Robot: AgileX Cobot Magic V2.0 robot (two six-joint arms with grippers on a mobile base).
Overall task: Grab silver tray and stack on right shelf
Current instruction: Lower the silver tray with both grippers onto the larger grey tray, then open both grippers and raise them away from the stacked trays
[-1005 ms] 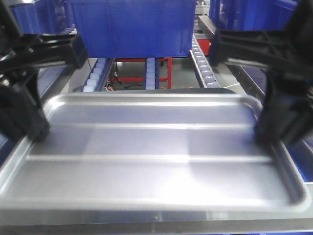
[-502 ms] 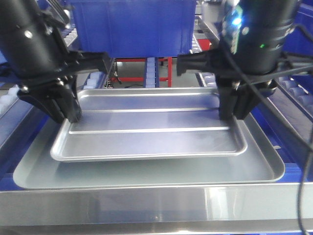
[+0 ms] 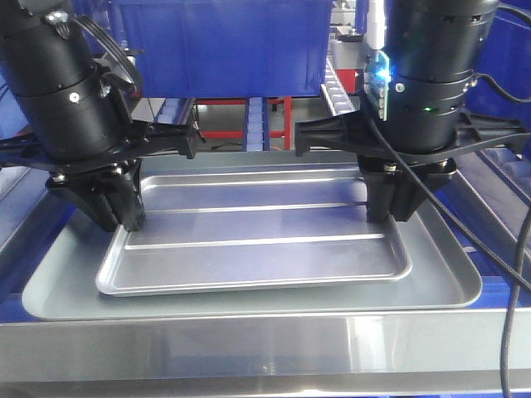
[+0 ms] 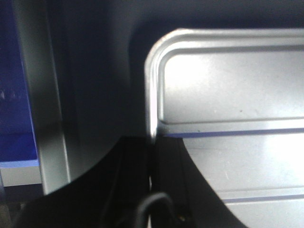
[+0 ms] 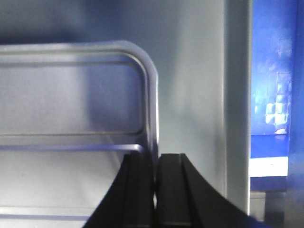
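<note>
From the front, the left gripper (image 3: 123, 217) and right gripper (image 3: 390, 209) are lowering the silver tray (image 3: 257, 240) level into the larger grey tray (image 3: 431, 290), while each wrist view is showing jaws pinching its side rim.

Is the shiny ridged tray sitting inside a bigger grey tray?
Yes, the silver tray sits within the larger dull-grey tray, whose floor shows around it.

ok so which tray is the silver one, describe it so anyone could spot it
Find the flat steel front lip nearest the camera; just behind it lies a large dull grey tray. The silver tray sits inside it, between the two black grippers: smaller, shinier, with two raised ridges running across its floor.
</note>
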